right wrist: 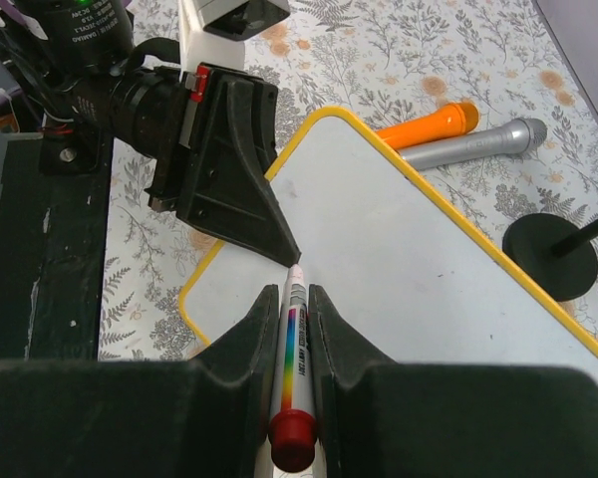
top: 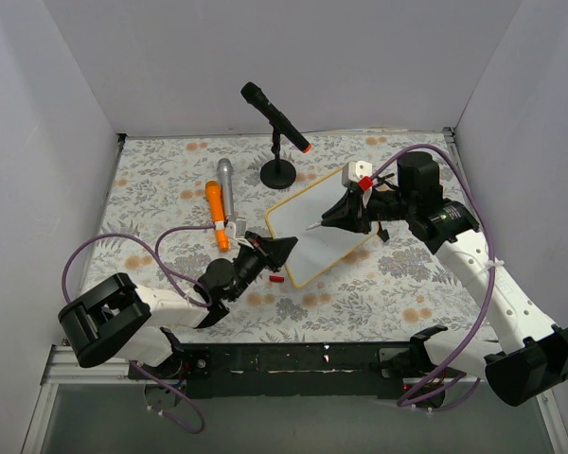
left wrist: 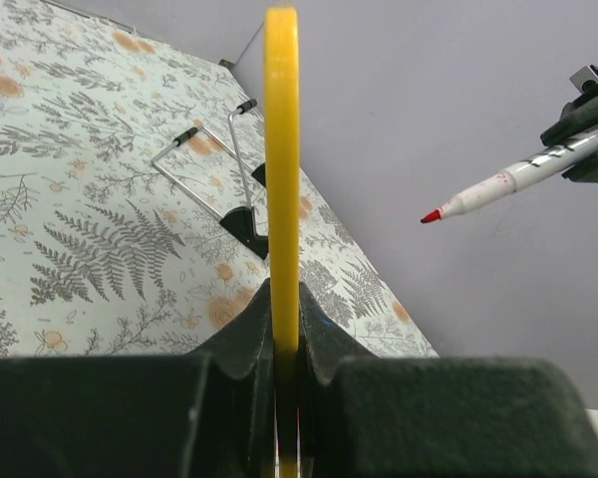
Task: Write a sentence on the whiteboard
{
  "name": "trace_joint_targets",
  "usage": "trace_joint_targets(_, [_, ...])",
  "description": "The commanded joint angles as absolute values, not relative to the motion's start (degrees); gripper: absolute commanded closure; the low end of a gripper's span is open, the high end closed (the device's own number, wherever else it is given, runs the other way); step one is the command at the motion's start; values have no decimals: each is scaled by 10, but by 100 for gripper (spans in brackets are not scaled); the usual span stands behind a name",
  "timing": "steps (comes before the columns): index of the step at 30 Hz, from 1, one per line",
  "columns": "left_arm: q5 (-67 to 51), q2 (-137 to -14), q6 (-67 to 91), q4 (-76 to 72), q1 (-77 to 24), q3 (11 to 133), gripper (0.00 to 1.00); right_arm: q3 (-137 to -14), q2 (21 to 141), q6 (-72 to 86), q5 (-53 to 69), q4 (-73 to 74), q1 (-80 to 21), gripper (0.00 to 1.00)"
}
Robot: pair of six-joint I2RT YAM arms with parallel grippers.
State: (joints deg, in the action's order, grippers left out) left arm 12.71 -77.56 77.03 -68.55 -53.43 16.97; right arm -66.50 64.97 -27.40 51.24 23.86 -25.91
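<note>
One whiteboard point(right wrist: 409, 249), rim pinched by left end effector point(left wrist: 282, 311).

Bright, even, diffuse light with soft shadows and no glare; wrist-view foregrounds slightly blurred.

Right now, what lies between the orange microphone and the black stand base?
The silver microphone, lying alongside the orange microphone, apart from the stand base; top external view shows it.

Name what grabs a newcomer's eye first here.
The yellow-rimmed whiteboard, mid-table and blank, is pinched by its near-left edge in the jaws of the left gripper. The right gripper holds a marker pointed at its face. Behind stands a black microphone on a stand.
</note>
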Motion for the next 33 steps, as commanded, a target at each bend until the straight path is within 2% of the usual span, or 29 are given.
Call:
trace_joint_targets(1, [139,-758,745,-738,-535,209,100,-684,643,-272,537,232,-255,99])
trace_joint_targets(13, [107,-757,780,-755,-535,195,100,-682,671,-217,572,188,-248,99])
trace_joint_targets(33, [95,-776,869,-848,-535,154,100,-639,625,-221,591,181,-233,99])
